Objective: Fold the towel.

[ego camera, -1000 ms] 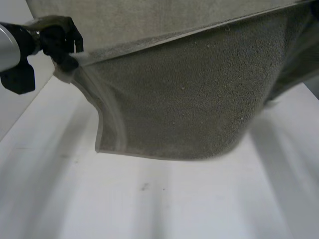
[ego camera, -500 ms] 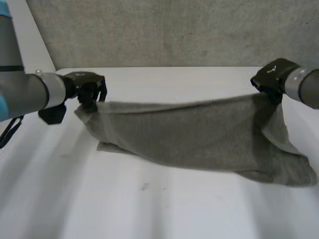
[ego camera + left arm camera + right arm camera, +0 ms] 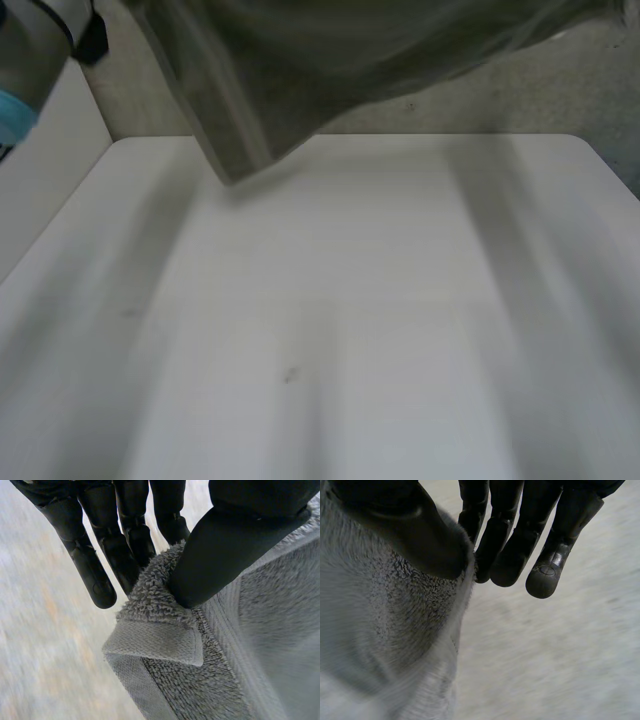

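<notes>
Towel: The grey towel [image 3: 300,70] hung in the air over the desk. In the head view it was up at 12 o'clock, spread wide from side to side. It looked blurry.
Lowest part: One end of the towel hung down lowest, at about 11 o'clock. A soft dark patch lay on the desk just under it.
Towel corner: In the left wrist view, a corner with a flat sewn hem [image 3: 155,647] stuck out just past the fingertips. The rest of the cloth was fluffy with little loops.
Left hand: The left hand [image 3: 235,545] held that corner. Its thumb pushed the cloth against the fingers [image 3: 95,570], so the fingers were pinching the towel.
Right hand: The right hand [image 3: 520,535] held the towel by an edge. Its thumb [image 3: 420,540] lay on top of the cloth and squeezed it against the fingers behind. These fingers were pinching the towel too.
Left arm: The left arm [image 3: 25,55], grey with a light-blue cap, was at 10 o'clock in the head view.
Desk: The white desk [image 3: 330,330] lay under the towel, from the middle down to 6 o'clock.
Wall: A grey wall [image 3: 480,105] stood behind the desk at 12 o'clock.
</notes>
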Action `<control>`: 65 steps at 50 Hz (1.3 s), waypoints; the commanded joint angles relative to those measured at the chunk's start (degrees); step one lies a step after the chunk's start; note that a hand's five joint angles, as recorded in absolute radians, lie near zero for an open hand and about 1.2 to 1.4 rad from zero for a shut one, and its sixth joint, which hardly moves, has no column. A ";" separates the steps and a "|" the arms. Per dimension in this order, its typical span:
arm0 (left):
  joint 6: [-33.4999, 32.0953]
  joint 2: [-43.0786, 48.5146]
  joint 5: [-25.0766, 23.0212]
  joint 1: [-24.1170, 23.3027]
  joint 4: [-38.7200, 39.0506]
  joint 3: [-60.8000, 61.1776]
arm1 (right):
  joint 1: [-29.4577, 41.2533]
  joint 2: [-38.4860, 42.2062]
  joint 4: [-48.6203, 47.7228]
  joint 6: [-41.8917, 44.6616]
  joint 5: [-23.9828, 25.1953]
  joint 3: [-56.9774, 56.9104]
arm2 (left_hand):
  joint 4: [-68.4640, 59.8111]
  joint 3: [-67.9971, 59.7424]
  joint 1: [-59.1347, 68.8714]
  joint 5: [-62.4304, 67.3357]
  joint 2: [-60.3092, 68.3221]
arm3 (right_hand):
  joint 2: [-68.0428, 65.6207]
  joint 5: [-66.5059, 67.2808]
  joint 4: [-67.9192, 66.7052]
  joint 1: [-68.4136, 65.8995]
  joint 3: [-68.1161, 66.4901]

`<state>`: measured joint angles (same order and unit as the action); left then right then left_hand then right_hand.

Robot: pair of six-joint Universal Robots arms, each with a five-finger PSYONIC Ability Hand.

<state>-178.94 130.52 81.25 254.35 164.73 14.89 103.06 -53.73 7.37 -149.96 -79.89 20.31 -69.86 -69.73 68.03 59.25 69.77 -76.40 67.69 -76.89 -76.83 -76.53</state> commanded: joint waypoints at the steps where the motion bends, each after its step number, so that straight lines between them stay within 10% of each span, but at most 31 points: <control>1: -0.61 -0.61 -0.65 0.09 -4.16 16.28 | -0.58 -0.06 4.76 6.51 5.53 19.20 | -10.14 -10.27 11.97 10.75 10.23 | -3.60 2.31 -3.11 -3.17 -3.47; 16: -18.18 -0.52 -3.55 0.97 5.33 49.43 | -0.75 8.20 -1.03 15.32 5.27 42.61 | -10.14 -10.27 11.97 10.75 10.23 | -3.60 2.31 -3.11 -3.17 -3.47; 26: -18.72 -6.40 -3.64 2.37 5.69 55.16 | -1.45 6.19 -6.92 9.98 4.57 49.65 | -10.14 -10.27 11.97 10.75 10.23 | -3.60 2.31 -3.11 -3.17 -3.47; 35: -16.71 -10.19 -3.64 2.46 5.77 55.43 | -4.53 6.01 -8.69 -2.43 3.69 50.89 | -10.14 -10.27 11.97 10.75 10.23 | 37.84 -39.13 38.33 38.27 37.97; 42: -15.82 -10.02 -3.64 2.55 5.77 55.34 | -7.17 6.45 -8.60 -2.97 3.95 50.45 | -10.14 -10.27 11.97 10.75 10.23 | 42.43 -43.72 42.92 42.86 42.56; 53: -14.86 -9.31 -3.64 2.55 5.86 55.43 | -9.45 6.62 -8.43 -2.70 4.04 50.80 | -10.14 -10.27 11.97 10.75 10.23 | 36.04 -37.33 36.53 36.47 36.17; 57: -14.86 -9.31 -3.64 2.55 5.86 55.51 | -10.42 6.53 -8.43 -2.70 4.31 50.62 | -10.14 -10.27 11.97 10.75 10.23 | 3.06 -4.34 3.54 3.48 3.18; 65: -15.12 -9.31 -3.55 2.55 5.60 57.27 | -11.48 3.91 -8.07 -2.44 4.57 51.15 | -10.14 -10.27 11.97 10.75 10.23 | -3.60 2.31 -3.11 -3.17 -3.47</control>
<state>-193.83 121.22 77.65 256.90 170.47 70.68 92.18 -47.62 -0.92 -152.73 -75.51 70.97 -69.87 -69.74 68.03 59.28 69.77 -76.25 66.89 -76.97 -76.50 -76.59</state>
